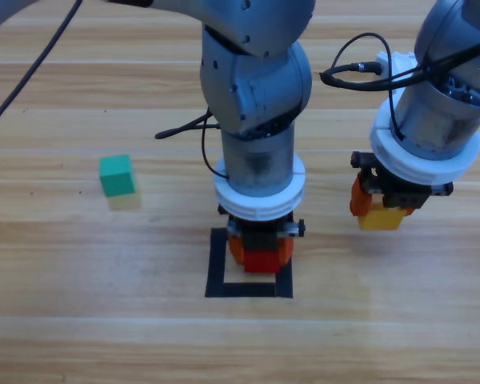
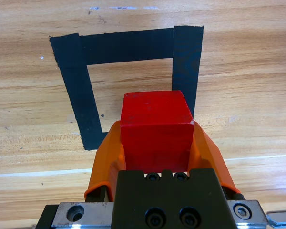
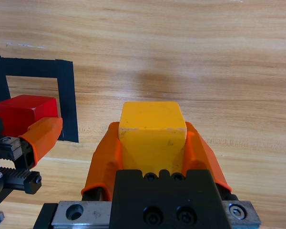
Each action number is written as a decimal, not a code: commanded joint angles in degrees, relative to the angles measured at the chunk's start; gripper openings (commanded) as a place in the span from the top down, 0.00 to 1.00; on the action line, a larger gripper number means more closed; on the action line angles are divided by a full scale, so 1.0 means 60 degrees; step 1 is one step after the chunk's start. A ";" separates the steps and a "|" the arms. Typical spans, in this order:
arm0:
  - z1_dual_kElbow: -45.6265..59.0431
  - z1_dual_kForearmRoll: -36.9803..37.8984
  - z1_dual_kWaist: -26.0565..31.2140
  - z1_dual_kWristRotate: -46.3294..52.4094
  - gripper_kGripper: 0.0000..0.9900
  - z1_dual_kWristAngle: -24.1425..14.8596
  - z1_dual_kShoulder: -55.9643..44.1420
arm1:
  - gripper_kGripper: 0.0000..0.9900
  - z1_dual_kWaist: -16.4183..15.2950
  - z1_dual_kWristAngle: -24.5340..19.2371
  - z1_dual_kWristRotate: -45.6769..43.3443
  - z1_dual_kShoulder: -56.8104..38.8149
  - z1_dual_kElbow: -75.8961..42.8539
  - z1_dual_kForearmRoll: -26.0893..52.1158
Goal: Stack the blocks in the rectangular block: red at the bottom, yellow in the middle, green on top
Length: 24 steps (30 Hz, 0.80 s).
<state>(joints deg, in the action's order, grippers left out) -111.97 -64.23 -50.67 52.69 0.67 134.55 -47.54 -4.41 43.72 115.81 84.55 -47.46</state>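
High view: left gripper (image 1: 260, 254) clamping jaws on small matte red cube (image 1: 261, 261), hovering over black tape square outline (image 1: 216, 264) near wooden surface's (image 1: 80, 320) front edge. Right gripper (image 1: 382, 210) gripping small yellow cube (image 1: 382, 218) beside it. Teal-green cube (image 1: 116, 175) lying toward left edge.

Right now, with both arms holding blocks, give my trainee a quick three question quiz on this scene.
1. True or false: the left tool holds the red cube over the black tape outline.
2. Which cube does the right tool grip? A green, B yellow, C red.
3. Fill in: the cube lying free on the table is ____.

Key: 1 true. 2 B, the yellow cube. 3 green, the green cube.
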 commanded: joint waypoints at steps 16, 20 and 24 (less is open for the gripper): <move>0.0468 -0.0061 -0.0021 0.0095 0.93 -0.0229 0.0338 | 0.89 -0.0266 -0.0130 -0.0051 0.0225 0.0000 -0.0175; 0.0468 -0.0047 -0.0021 0.0095 0.93 -0.0244 0.0397 | 0.89 -0.0266 -0.0130 -0.0051 0.0225 0.0000 -0.0175; 0.0468 0.0012 -0.0021 0.0110 0.93 -0.0244 0.0455 | 0.89 -0.0266 -0.0115 -0.0051 0.0239 0.0000 -0.0175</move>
<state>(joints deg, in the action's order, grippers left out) -110.30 -64.24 -50.67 52.69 -0.12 134.56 -47.54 -4.41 43.72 115.92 84.56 -47.46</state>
